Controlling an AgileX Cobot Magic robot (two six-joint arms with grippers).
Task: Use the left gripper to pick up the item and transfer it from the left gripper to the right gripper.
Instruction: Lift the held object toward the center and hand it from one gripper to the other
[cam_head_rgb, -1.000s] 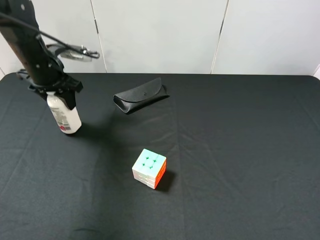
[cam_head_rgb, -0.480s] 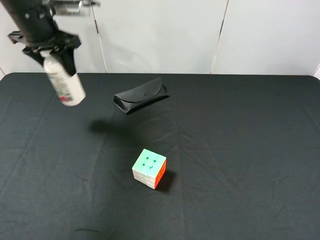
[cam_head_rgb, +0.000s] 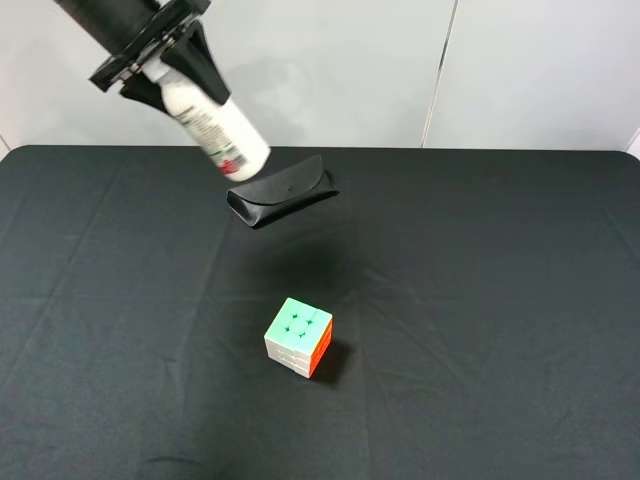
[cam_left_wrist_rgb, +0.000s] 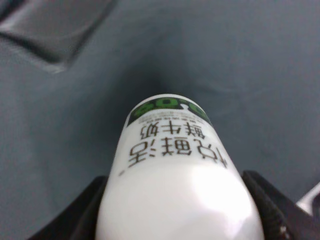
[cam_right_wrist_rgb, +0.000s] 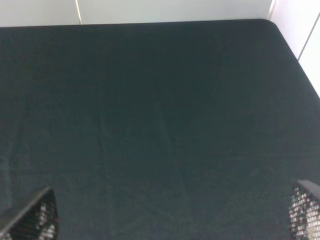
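Note:
My left gripper is shut on a white bottle with printed text and a red mark. It holds the bottle high above the table at the back left, tilted with its base down toward the right. In the left wrist view the bottle fills the lower middle between the dark fingers. My right gripper does not show in the high view. In the right wrist view its two finger tips stand far apart over bare black cloth, with nothing between them.
A black glasses case lies on the black table just below the bottle. A colourful puzzle cube sits near the table's middle front. White wall panels stand behind.
My left gripper has lifted the bottle off the table, carried it up and to the right, and tilted it. It now hangs over the glasses case.

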